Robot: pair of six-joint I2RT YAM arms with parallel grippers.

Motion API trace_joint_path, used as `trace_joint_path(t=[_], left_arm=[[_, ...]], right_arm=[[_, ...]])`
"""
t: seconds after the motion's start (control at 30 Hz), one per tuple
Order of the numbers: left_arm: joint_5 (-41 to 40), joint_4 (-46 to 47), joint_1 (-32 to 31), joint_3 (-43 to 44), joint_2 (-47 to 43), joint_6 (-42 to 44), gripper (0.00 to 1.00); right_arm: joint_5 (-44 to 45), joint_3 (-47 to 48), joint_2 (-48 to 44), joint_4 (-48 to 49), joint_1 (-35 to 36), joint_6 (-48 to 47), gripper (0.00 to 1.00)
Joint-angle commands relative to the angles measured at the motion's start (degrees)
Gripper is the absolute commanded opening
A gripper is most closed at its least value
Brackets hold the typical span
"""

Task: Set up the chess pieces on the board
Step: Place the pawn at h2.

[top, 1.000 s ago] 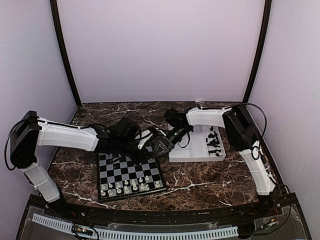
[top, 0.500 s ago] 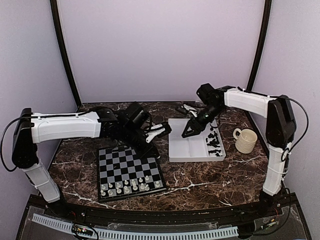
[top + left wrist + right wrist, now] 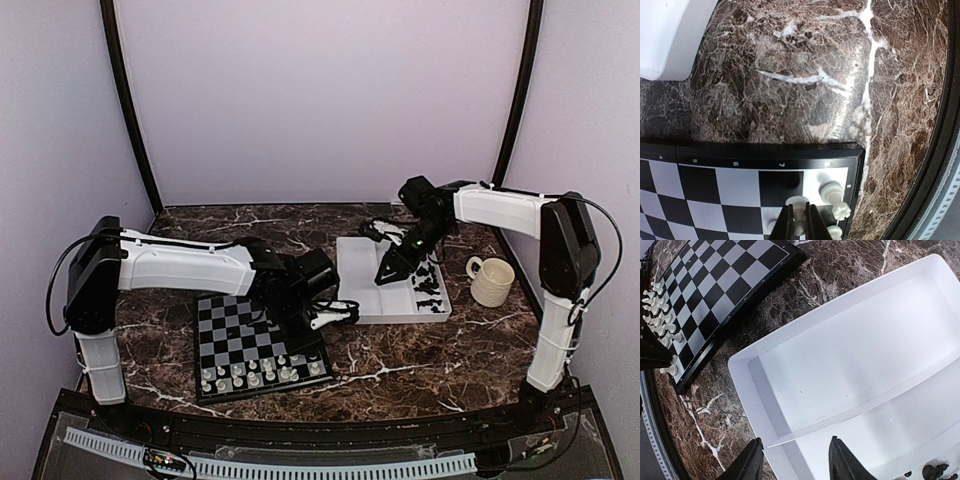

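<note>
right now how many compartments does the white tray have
3. Two compartments on the side of the board, bare where visible; the third toward the mug, holding black pieces. The right gripper covers part of the tray from above.

Place: robot lab cell
Walls: plain lilac panels, black corner poles
Bench: marble-pattern table
Front edge: slotted white cable duct

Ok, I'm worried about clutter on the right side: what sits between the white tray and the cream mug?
Nothing. Only bare marble tabletop separates the tray from the mug, as the top view shows.
</note>
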Motion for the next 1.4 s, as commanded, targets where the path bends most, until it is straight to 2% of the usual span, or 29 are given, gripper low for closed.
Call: trace_joint_path(t=[0.0, 0.73, 1.03, 1.27, 1.37], left_arm=[[-1.3, -3.2, -0.1, 1.3, 0.2, 0.6, 0.02], [-3.0, 0.0, -0.1, 1.5, 2.8, -0.7, 0.07], [-3.3, -0.7, -0.1, 1.5, 2.9, -1.0, 0.20], [-3.5, -0.2, -0.1, 1.9, 1.5, -1.4, 0.21], [-4.8, 0.4, -0.1, 2.6, -0.2, -1.5, 0.23]], right_arm=[[-0.2, 1.3, -0.1, 0.6, 0.4, -0.7, 0.46], [-0.3, 1.3, 0.3, 0.2, 0.4, -0.7, 0.48], [-0.3, 1.5, 0.3, 0.0, 0.4, -0.7, 0.49], [-0.1, 1.7, 0.2, -0.4, 0.4, -0.8, 0.50], [2.6, 2.2, -0.5, -0.5, -0.2, -1.2, 0.49]])
